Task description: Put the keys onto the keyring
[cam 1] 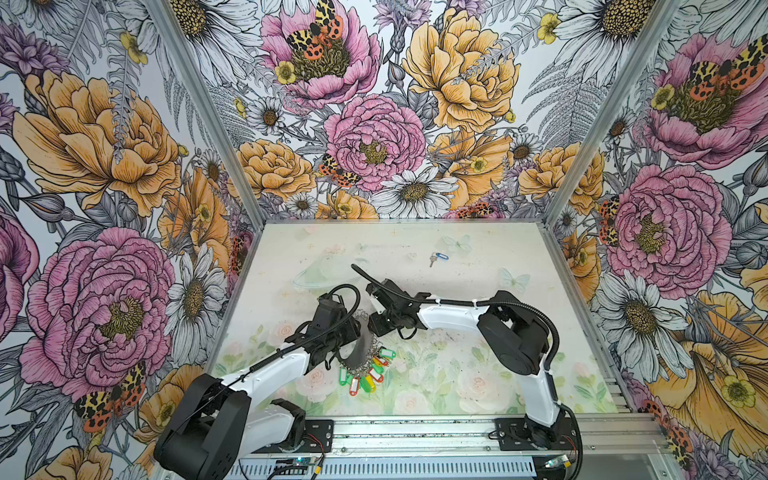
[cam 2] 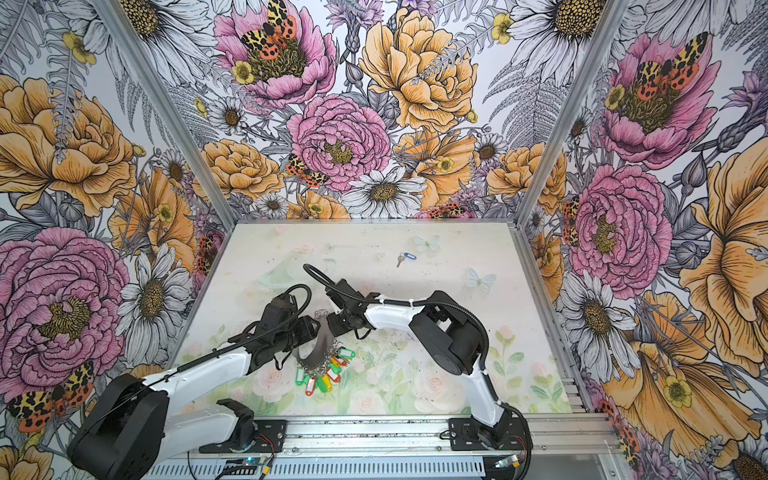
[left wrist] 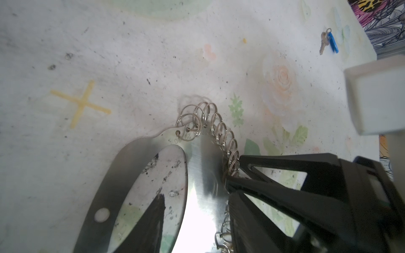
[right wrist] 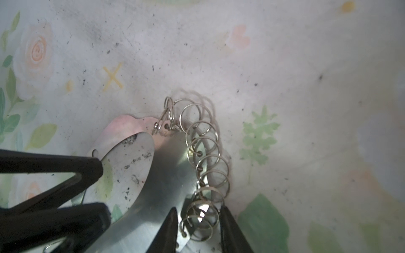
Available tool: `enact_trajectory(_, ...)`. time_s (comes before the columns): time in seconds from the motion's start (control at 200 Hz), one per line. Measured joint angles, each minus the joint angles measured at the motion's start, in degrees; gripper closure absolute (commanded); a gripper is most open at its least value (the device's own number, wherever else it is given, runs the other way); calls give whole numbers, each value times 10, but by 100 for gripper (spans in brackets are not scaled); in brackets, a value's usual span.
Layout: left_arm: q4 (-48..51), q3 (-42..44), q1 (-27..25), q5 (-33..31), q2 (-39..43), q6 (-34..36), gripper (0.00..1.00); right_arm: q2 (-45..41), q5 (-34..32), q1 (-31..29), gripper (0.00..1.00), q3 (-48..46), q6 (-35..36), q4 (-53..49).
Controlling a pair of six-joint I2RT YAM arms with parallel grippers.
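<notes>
The big flat brownish-grey oval keyring [cam 1: 365, 347] with the wide hole lies flat near the middle of the pale flowery table [cam 1: 457, 399], between two black claws. The left gripper [left wrist: 196, 197] is part open over the flat band. One of its fingers shows through the hole and the other is just beyond the outer edge. The right gripper [right wrist: 198, 216] comes from the other side. Its two fingers are closing around the small silver wire rings [right wrist: 210, 166] that run in a row along the band's edge. The little silver key with the blue plastic tag [cam 1: 439, 258] is not on the keyring. It lies flat on the table by itself, well apart from both claws, toward the far wall and a bit to the right. A bunch of green, red and yellow tags [cam 1: 366, 374] hangs from the near end of the keyring and rests on the table, on the near side of the claws. The right arm's black hose [cam 1: 360, 272] loops over the table on the far side of the claws, between them and the far wall. A faded yellow cross [left wrist: 81, 105] is marked on the table near the keyring. Big pink and orange flower pictures [cam 1: 374, 137] cover the walls all around.
</notes>
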State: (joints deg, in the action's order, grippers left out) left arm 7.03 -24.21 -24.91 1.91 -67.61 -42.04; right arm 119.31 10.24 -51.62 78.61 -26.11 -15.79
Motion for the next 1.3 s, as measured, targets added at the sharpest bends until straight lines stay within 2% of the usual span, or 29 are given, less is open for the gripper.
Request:
enact_trajectory(0.836, 0, 0, 0, 0, 0, 0, 51, -19, 1, -11, 79, -23, -4, -3)
enact_trajectory(1.301, 0, 0, 10, 0, -4, 4, 51, -25, 1, -17, 94, -33, -3, -6)
